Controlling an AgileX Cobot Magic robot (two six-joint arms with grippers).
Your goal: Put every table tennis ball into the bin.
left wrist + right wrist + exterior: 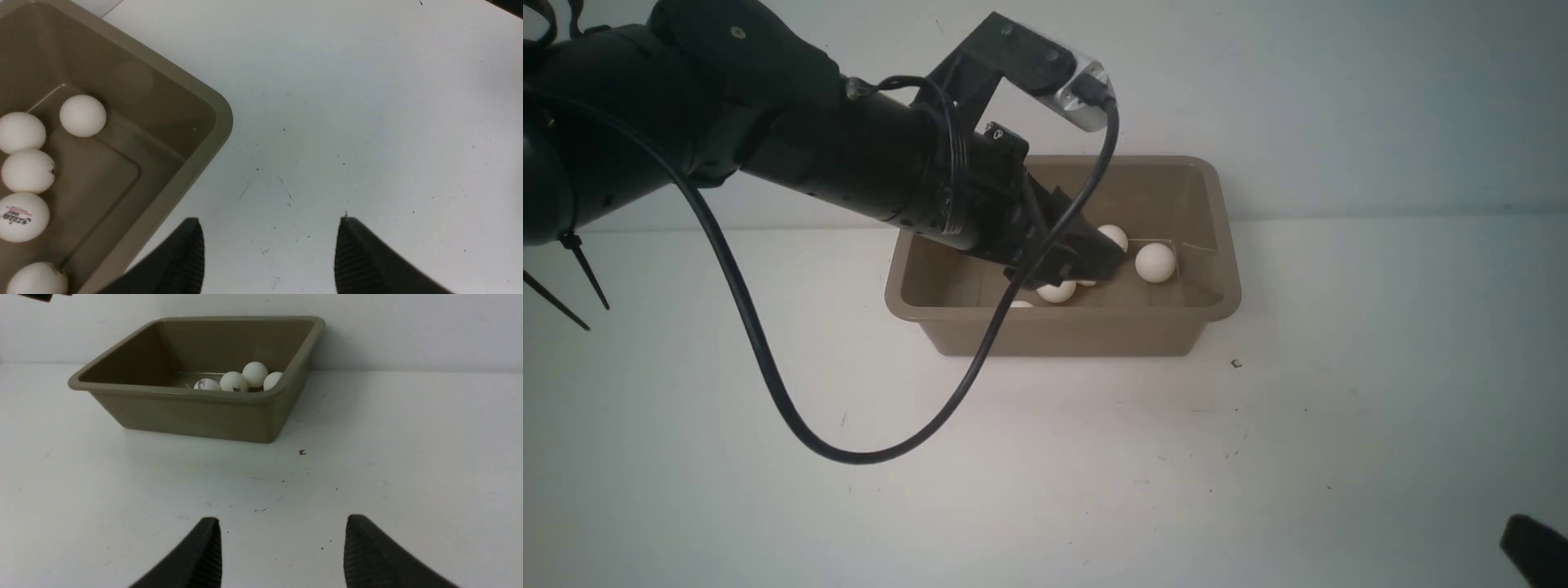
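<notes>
Inside the taupe bin (220, 118): five matte white balls (83, 115), one logo unreadable; left gripper (269, 253) and right gripper (282, 551) both spread, empty.

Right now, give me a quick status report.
Left hand open, empty, over the table. Right hand open, empty. Five table tennis balls in bin. None visible on table. Nothing blocking.

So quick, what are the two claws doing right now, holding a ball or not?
Left gripper: open, holding nothing, beside the bin.
Right gripper: open, holding nothing, above the table.
</notes>
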